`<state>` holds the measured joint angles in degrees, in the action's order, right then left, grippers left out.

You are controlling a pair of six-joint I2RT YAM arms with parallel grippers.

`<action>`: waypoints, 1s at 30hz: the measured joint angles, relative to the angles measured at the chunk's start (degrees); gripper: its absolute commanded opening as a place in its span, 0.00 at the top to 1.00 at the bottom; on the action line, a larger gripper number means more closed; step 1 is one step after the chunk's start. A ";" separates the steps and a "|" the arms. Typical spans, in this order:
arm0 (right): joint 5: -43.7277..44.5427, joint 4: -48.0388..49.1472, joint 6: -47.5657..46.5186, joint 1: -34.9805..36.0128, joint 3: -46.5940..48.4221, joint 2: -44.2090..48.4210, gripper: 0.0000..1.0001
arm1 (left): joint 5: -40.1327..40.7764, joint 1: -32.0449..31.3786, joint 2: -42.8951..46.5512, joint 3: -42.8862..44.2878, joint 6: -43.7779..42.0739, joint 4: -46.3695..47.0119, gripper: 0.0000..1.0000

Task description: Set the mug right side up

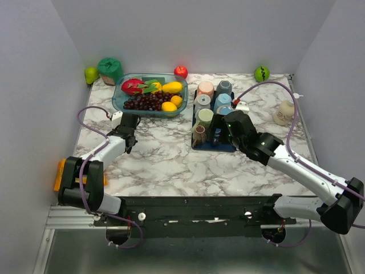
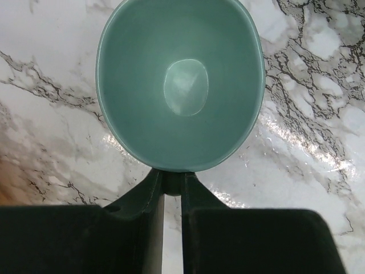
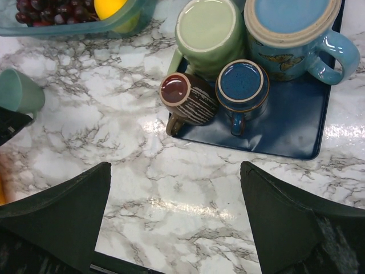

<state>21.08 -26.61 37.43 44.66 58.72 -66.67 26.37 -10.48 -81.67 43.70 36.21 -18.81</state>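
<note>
The mug's [image 2: 179,85] handle is not showing in any view. From the left wrist, only its teal inside and rim are showing, its mouth facing up at the camera with the marble table [image 2: 308,85] lying behind it. The left claw [image 2: 173,191] is clenching on the mug's near edge, jaws almost together. Whether it is pinching the wall or the handle is hard to tell, since the spot is sitting right in the dark slot between the fingers. From above, the claw is covering the mug almost wholly, on the left side of the table just in front of the bowl [image 1: 121,100]. In the right wrist view the mug is being cut off at the left edge, so its tilt is unclear.

The right claw [image 3: 174,168] is hanging released, jaws spread wide and grasping nothing, above bare marble just beside the near edge of the blue tray [image 3: 285,128]. Its arm is blocking part of the tray from above.

On the tray, mugs are sitting bottom up. A brown mug [image 3: 188,97] is resting at the near left corner, touching a dark blue mug [image 3: 242,85]. A green mug [image 3: 206,31] and a light blue mug [image 3: 291,28] are standing behind them. Farther ones are being cropped.

The bowl is holding grapes [image 1: 149,101] and other fruit. An apple [image 1: 181,71] is sitting at the back wall.
</note>
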 measured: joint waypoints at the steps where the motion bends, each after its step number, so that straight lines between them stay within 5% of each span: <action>1: 0.00 -0.15 0.00 0.00 0.00 -0.61 0.00 | 0.02 0.00 -0.31 0.04 -0.22 0.20 0.49; 5: 0.00 -1.42 -0.02 -0.11 0.02 -2.93 0.00 | 0.04 0.28 -1.84 0.11 0.46 -0.72 0.28; 16: 0.11 -5.68 -3.69 -0.26 1.55 -6.56 0.00 | -0.11 0.28 8.87 1.03 1.84 -7.34 0.02; 21: 0.11 -5.86 -5.66 -0.48 3.41 -10.36 0.03 | -1.79 0.28 19.08 4.68 1.51 -11.32 0.01; 30: 3.56 -6.95 -1.95 -0.55 4.33 -20.59 0.32 | -15.32 0.28 26.71 5.57 -1.95 -10.75 0.01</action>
<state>24.64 -33.56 35.48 44.12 63.05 -87.26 11.05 -10.20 -54.96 49.28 34.26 -29.56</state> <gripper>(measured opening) 0.744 0.988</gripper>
